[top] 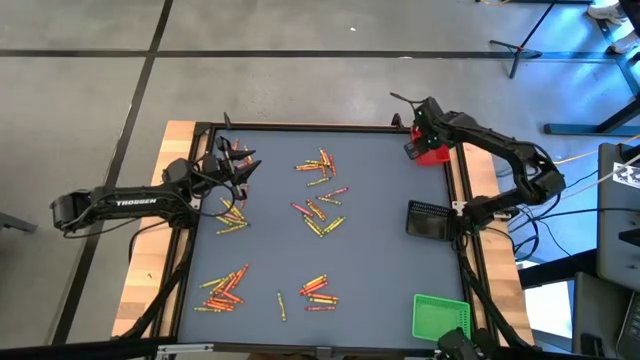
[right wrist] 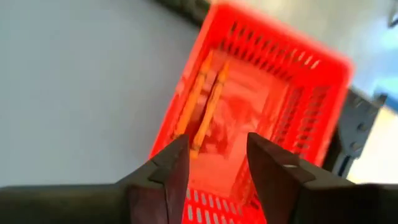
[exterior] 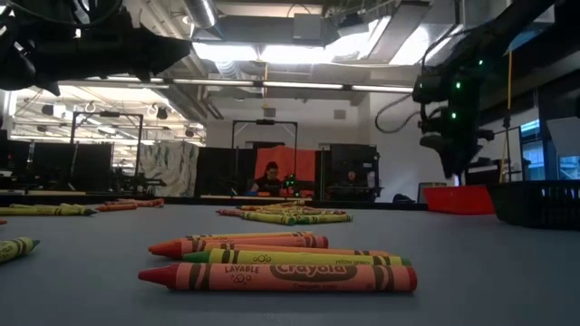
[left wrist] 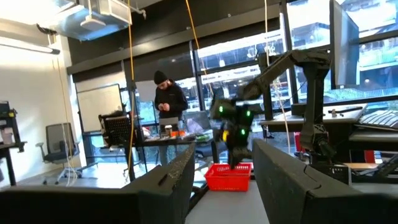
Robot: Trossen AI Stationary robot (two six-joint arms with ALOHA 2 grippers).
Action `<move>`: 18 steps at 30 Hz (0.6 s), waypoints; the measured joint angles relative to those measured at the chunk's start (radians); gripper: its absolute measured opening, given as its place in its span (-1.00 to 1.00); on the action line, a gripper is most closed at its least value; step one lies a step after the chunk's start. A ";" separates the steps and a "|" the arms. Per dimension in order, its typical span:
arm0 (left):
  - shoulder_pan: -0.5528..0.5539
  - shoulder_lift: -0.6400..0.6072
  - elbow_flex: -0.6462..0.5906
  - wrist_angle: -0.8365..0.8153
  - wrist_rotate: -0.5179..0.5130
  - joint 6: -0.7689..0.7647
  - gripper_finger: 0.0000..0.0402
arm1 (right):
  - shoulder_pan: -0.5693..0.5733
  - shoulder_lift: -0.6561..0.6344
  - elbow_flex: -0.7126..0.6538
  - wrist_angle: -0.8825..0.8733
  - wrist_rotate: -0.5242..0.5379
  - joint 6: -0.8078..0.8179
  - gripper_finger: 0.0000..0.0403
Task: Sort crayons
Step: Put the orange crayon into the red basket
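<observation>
Crayons [top: 320,215] lie scattered in loose clusters across the grey table [top: 380,260], the biggest thing in the scene: one group near the far middle, one at the centre, two toward the near edge, and one on the left side under the left arm. In the low view a small pile lies closest to the camera, a red one in front with orange and yellow-green ones just behind it. The left gripper [top: 240,170] hovers over the left-hand cluster, its fingers [left wrist: 168,183] spread with nothing between them. The right gripper [right wrist: 214,165] hangs directly above the red tray [top: 432,153] at the far right corner of the table; its fingers stand apart and hold nothing. Two orange sticks [right wrist: 205,102] lie side by side, a narrow gap between them, inside that red tray, along its wall. A black tray [top: 430,220] sits on the right edge, near the middle of that side, and a green tray [top: 440,315] sits at the near right corner; what either holds cannot be told. Beyond the table, in the room, a person [left wrist: 168,102] in dark clothes stands at a desk.
</observation>
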 joint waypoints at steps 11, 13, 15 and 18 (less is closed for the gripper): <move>0.000 0.136 0.065 -0.032 -0.018 -0.005 -0.28 | 0.220 -0.079 0.008 0.285 -0.178 0.037 -0.22; 0.000 0.163 0.075 -0.031 -0.018 -0.006 -0.28 | 0.269 -0.061 0.008 0.347 -0.184 0.056 -0.22; 0.000 0.188 0.084 -0.031 -0.018 -0.006 -0.28 | 0.311 -0.040 0.008 0.407 -0.185 0.071 -0.22; 0.000 0.217 0.095 -0.030 -0.018 -0.006 -0.28 | 0.368 0.000 0.008 0.489 -0.198 0.123 -0.22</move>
